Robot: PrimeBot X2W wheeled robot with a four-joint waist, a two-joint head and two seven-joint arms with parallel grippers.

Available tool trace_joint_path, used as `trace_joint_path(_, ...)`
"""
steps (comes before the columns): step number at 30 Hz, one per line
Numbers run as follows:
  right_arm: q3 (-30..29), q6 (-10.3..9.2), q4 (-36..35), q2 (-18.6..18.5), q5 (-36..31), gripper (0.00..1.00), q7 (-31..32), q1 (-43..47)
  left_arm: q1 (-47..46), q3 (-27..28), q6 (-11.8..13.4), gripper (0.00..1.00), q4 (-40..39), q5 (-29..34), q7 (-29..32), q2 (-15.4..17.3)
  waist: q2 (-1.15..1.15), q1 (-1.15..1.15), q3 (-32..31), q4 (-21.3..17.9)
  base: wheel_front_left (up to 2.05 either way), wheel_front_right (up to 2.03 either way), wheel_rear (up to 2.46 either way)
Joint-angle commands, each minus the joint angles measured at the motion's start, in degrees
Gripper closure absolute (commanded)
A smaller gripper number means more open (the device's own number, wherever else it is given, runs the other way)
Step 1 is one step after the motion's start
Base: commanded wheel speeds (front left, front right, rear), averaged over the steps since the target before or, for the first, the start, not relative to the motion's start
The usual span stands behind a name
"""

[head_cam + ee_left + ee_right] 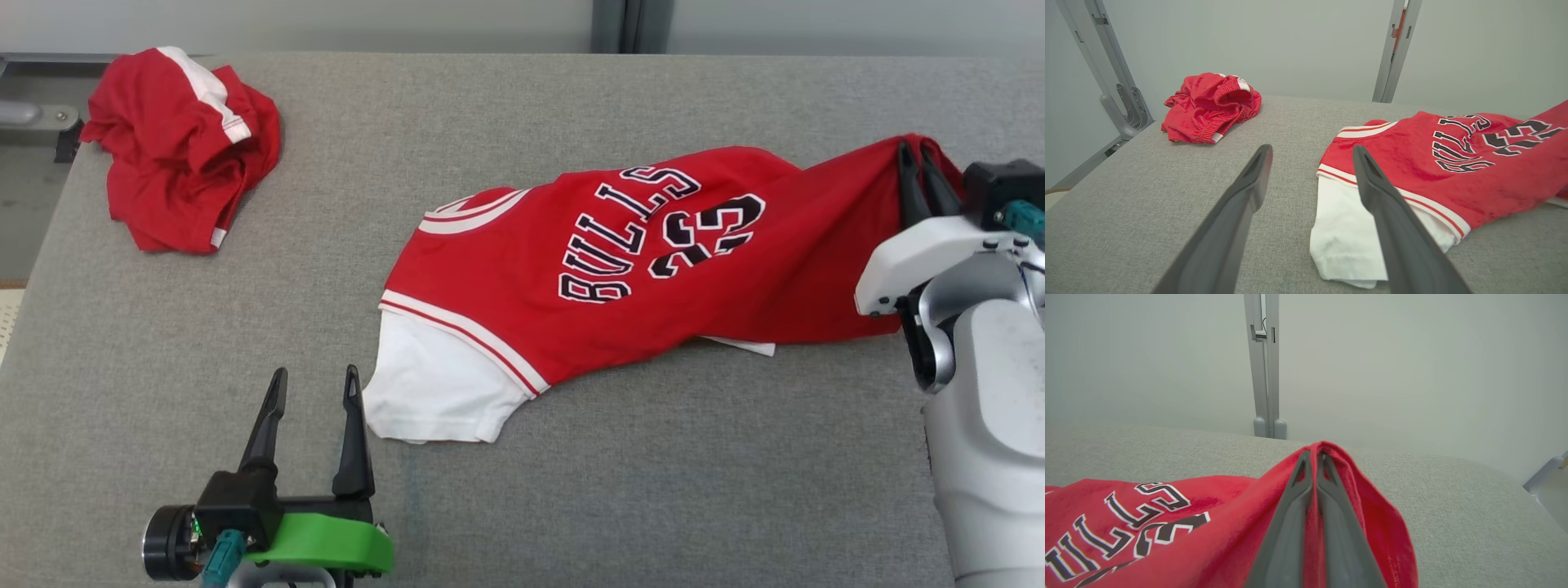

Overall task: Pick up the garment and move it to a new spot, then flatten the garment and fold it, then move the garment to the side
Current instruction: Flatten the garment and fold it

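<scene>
Garment: red "BULLS 23" jersey [620, 278] lay across the mid-right of the grey table [571, 506], print side up, lettering sideways in head view.
Sleeve end: white sleeve [433, 392] lay flat on the table at the jersey's near-left end, below a red/white trim band.
Far end: jersey's right edge was bunched & raised off the table, pulled up into a peak.
R arm: right gripper [921, 159] was fully closed, fingers pressed together w/ a fold of the jersey's red cloth clamped between them. Cloth draped down both sides of the fingers in right wrist view.
L arm: left gripper [314, 384] was spread wide w/ nothing in it, low over the front-left of the table, fingers pointing away from the robot.
L arm vs garment: its right finger was just beside the white sleeve; couldn't tell if touching.
Other cloth: crumpled red shorts [180, 147] w/ white stripe sat at the far-left corner, well apart from the jersey.
Backdrop: pale wall & grey frame post [1261, 363] behind the table.
</scene>
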Motion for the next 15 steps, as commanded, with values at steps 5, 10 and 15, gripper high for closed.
trace_joint_path(5,3.1,-0.05,8.9,-4.6,-1.6,1.0,1.6,-9.8,-2.7,-1.1,-0.5,0.0,0.9,0.0,-0.6,-0.4,0.0,0.0,4.4,4.2,0.0,0.0,0.0)
trace_joint_path(10,5.8,-0.05,18.5,-6.4,-3.0,1.0,1.7,-19.2,-4.4,-1.7,-0.6,0.0,1.8,-0.2,-1.1,-0.8,0.0,0.0,7.1,6.8,0.0,0.0,0.0)
trace_joint_path(15,6.0,-0.05,29.4,-6.7,-6.3,0.01,-1.1,-26.0,-6.3,-2.8,-0.7,0.0,2.9,-0.6,-1.5,-1.3,0.0,0.0,8.5,8.9,0.0,0.0,0.0)
